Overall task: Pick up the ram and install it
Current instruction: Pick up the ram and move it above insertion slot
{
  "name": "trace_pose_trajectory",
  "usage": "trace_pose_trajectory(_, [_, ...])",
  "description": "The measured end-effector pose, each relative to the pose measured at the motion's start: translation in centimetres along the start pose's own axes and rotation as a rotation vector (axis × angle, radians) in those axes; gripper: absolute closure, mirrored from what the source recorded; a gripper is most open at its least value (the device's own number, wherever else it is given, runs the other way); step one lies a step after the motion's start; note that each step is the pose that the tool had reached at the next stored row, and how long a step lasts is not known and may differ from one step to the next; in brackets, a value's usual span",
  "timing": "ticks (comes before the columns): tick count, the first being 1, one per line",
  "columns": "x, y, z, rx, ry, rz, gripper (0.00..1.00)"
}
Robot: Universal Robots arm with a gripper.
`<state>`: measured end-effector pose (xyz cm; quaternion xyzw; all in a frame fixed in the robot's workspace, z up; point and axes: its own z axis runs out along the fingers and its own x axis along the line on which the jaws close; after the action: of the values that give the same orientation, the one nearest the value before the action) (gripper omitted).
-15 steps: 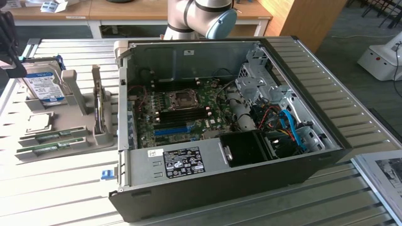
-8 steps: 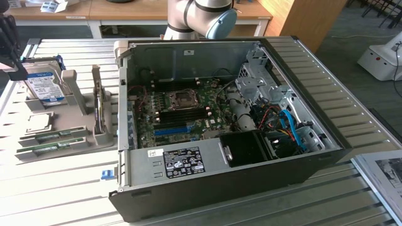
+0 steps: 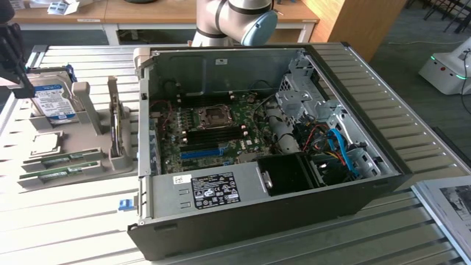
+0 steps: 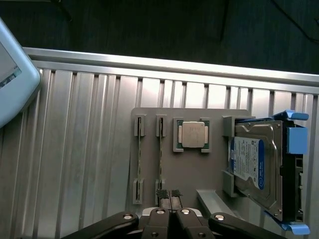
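Two ram sticks (image 4: 138,159) (image 4: 160,159) stand on edge in the slots of a grey holder tray (image 4: 199,174). In the exterior view the ram sticks (image 3: 59,160) (image 3: 50,174) lie as green strips at the tray's near end, on that view's left. My gripper (image 4: 168,194) is shut with nothing between its fingers. It hangs above the tray, close to the end of one ram stick. In the exterior view the gripper (image 3: 21,88) shows as a dark shape at the far left, over the hard drive (image 3: 53,102).
The open computer case (image 3: 265,143) lies on the slatted metal table with its motherboard (image 3: 213,132) and blue slot (image 3: 200,153) exposed. A CPU (image 4: 193,134) and a hard drive (image 4: 254,164) in a blue bracket share the tray. The arm's base (image 3: 228,22) stands behind the case.
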<state>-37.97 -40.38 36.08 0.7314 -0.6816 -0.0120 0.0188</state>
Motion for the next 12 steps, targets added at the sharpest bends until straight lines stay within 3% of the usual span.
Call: trace_pose_trajectory(12, [0.00, -0.01, 0.13, 0.0000, 0.0000, 0.000, 0.90])
